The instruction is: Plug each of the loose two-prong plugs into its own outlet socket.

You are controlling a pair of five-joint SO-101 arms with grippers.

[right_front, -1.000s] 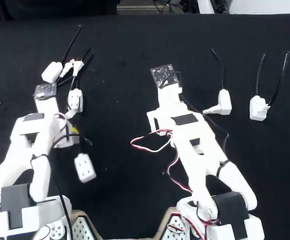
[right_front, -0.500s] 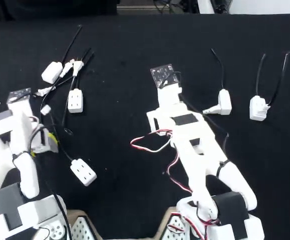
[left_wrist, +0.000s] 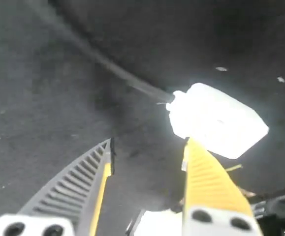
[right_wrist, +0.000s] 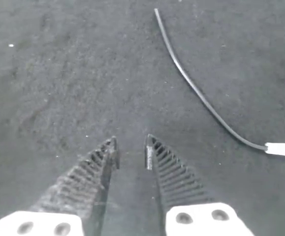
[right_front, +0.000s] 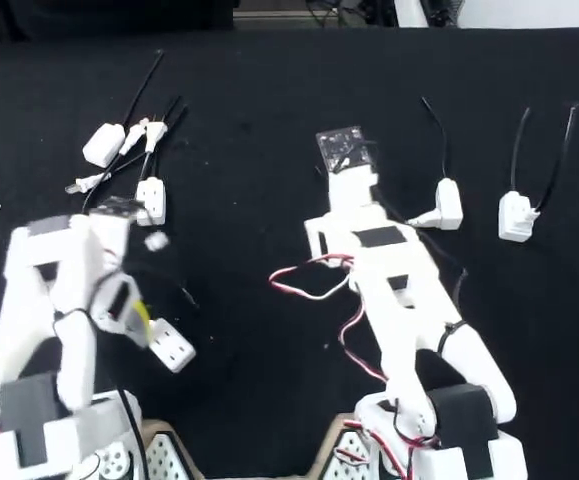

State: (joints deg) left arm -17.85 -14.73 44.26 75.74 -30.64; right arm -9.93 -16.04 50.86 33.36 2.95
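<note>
A: Plugs [right_front: 104,145] lie in a loose cluster with tangled cords, well beyond the socket block [right_front: 172,345], toward the far edge of the table [right_front: 269,40]. A second socket block [right_front: 150,200] sits between the cluster and the first block. One small white plug [right_front: 156,241] is nearer still, moving along with the left gripper.

B: Room to move?

A: There is a wide bare stretch of black cloth [right_front: 249,220] on the side of the socket block that faces the right arm [right_front: 399,290]. The left arm [right_front: 54,290] crowds the block's other side.

B: Left gripper?

A: The left gripper [left_wrist: 148,145] has its fingers spread apart with a white plug between them, low near their bases. The socket block [left_wrist: 216,120] lies just past the yellow finger [left_wrist: 206,187], outside the gap. Cannot tell if they touch. The block's cord [left_wrist: 108,64] trails away from the block.

B: Right gripper?

A: The right gripper [right_wrist: 131,140] is low over bare cloth, well apart from the socket block. Its fingers are nearly together with a narrow gap, holding nothing.
</note>
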